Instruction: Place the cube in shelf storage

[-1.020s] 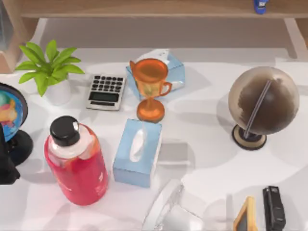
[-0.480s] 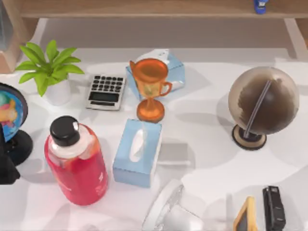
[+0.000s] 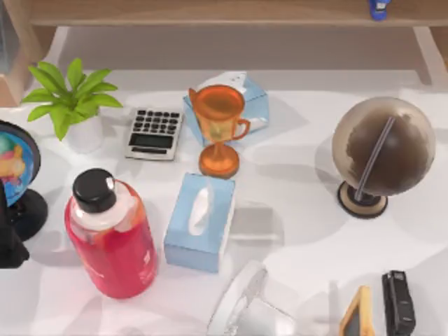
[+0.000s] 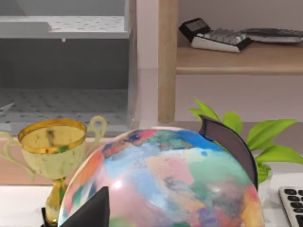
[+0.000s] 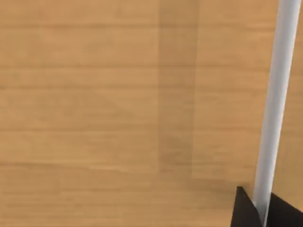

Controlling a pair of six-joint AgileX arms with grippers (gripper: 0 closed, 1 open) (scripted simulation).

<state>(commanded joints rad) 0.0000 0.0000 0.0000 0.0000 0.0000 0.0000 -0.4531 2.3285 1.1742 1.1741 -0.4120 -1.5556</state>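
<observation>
The cube cannot be made out on the desk (image 3: 301, 140); where it lies cannot be told. The shelf storage (image 3: 210, 12) runs along the desk's far edge. Before any reach, the cube should be located and the trophy (image 3: 218, 129) cleared. The left arm (image 3: 10, 238) is parked at the left edge. Neither gripper's jaw state can be told.

Orange trophy cup (image 3: 220, 128) between two light blue tissue boxes (image 3: 199, 222), shelf storage (image 3: 210, 12) behind.
</observation>
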